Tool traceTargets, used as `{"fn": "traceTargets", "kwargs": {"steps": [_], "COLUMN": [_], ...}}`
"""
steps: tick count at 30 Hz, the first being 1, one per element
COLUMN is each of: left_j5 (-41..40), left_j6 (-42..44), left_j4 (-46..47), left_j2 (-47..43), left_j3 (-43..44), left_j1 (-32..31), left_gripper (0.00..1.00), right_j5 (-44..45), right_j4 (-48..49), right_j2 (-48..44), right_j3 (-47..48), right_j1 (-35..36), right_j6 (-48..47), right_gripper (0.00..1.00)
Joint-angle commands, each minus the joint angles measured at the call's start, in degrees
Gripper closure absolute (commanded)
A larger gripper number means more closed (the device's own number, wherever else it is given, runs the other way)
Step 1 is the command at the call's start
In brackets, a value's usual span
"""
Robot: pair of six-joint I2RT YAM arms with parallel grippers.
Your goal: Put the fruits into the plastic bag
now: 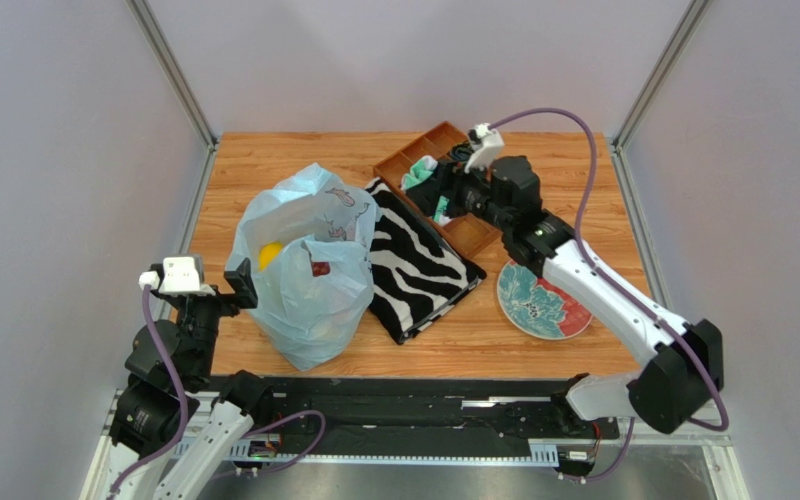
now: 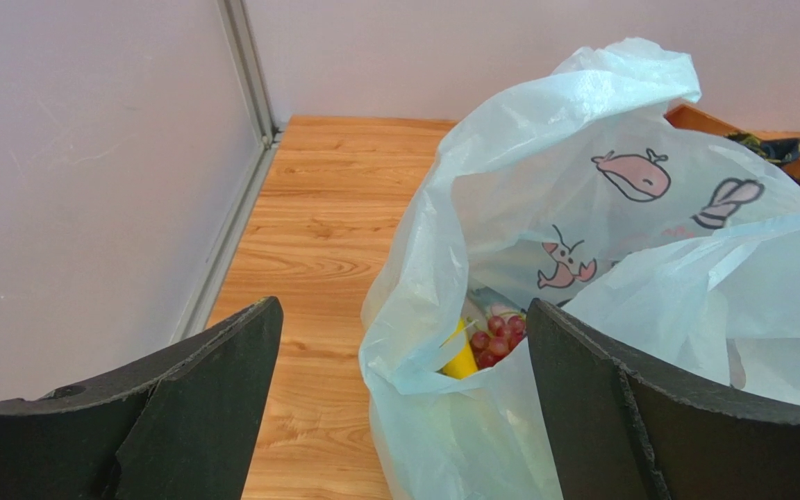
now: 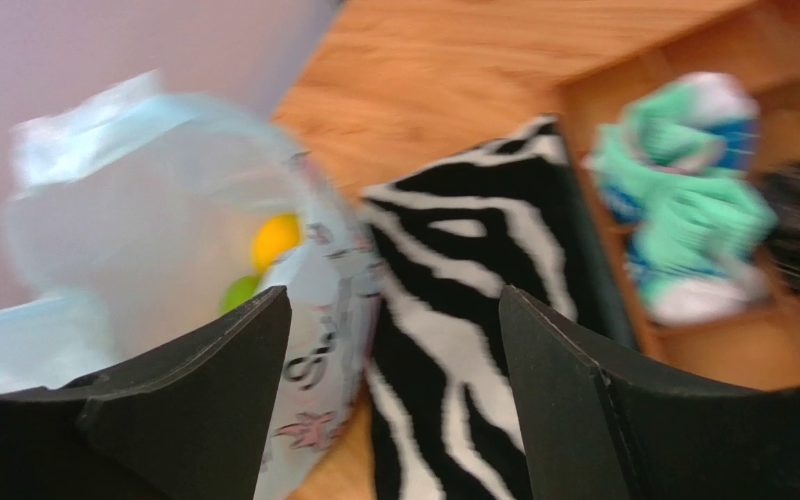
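left jaws fill the bottom corners of the left wrist view, wide apart and clamped on nothing. the near side of the plastic bag (image 2: 582, 208) shows in the gap between them. one of them overlaps the bag's wall in that view, and i cannot tell whether it touches. from above they sit just beside the bag's left side.

the bag (image 1: 305, 271) stands slumped on the table (image 1: 269, 156), mouth up, and its lower part is cut off in the left wrist view. inside it, a grape bunch (image 2: 498, 339) lies against a yellow fruit (image 2: 459, 359). so little of the yellow shows that banana or lemon cannot be told. from above, yellow (image 1: 269, 253) and a red patch (image 1: 320, 269) show through the film. how many fruits are in the bag is hidden by its folds.

right jaws are apart and empty, hovering well to the bag's right and farther back, above a wooden tray (image 1: 415, 156). from above they show dark, reaching left over the tray. their own view is smeared with blur, with the bag (image 3: 164, 240) showing a yellow blob and a green fruit (image 3: 237, 292). a zebra-striped cloth (image 1: 420, 260) lies against the bag's right side. teal socks (image 3: 686, 198) sit in a tray compartment beyond the cloth, beside something dark i cannot make out. a plate (image 1: 543, 300) lies well right of the bag.
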Motion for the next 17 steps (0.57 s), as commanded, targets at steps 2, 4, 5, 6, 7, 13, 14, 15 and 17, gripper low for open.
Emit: {"fn": "traceTargets", "kwargs": {"steps": [2, 4, 5, 6, 7, 13, 14, 15, 17], "left_j5": [-3.1, -3.8, -4.1, -4.4, -4.6, -4.8, -4.7, -4.7, -4.7], "left_j6": [-1.2, -1.4, -1.5, -1.5, -1.6, -1.6, -1.6, -1.6, -1.6], "left_j4": [1.9, 1.9, 1.9, 1.9, 1.8, 1.7, 1.7, 1.6, 1.4], "left_j2": [-0.8, -1.3, -1.7, -1.8, -2.0, -2.4, -2.4, -2.5, -2.5], "left_j3": [1.4, 1.3, 1.2, 1.2, 1.2, 1.0, 1.0, 1.1, 1.4], "left_j1": [0.4, 0.4, 0.4, 0.4, 0.4, 0.4, 0.4, 0.4, 0.4], "left_gripper": [0.04, 0.04, 0.04, 0.04, 0.04, 0.04, 0.04, 0.04, 0.04], "right_j5": [28.8, 33.7, 34.9, 37.0, 37.8, 41.1, 41.3, 42.0, 42.6], "right_j4": [-5.3, -5.2, -5.1, -5.0, -5.0, -4.8, -4.7, -4.7, -4.4], "right_j2": [-9.5, -12.0, -13.1, -15.0, -15.8, -20.3, -20.6, -21.1, -22.0], "right_j3": [-9.8, -12.6, -14.8, -16.1, -17.0, -22.5, -22.8, -23.5, -24.1], "right_j1": [-0.4, -0.5, -0.6, -0.5, -0.7, -0.9, -0.8, -0.8, -0.8], "right_j6": [-6.4, -7.4, -7.5, -7.7, -7.9, -6.8, -6.5, -6.4, -6.3], "right_gripper": [0.23, 0.23, 0.23, 0.23, 0.23, 0.23, 0.23, 0.23, 0.23]}}
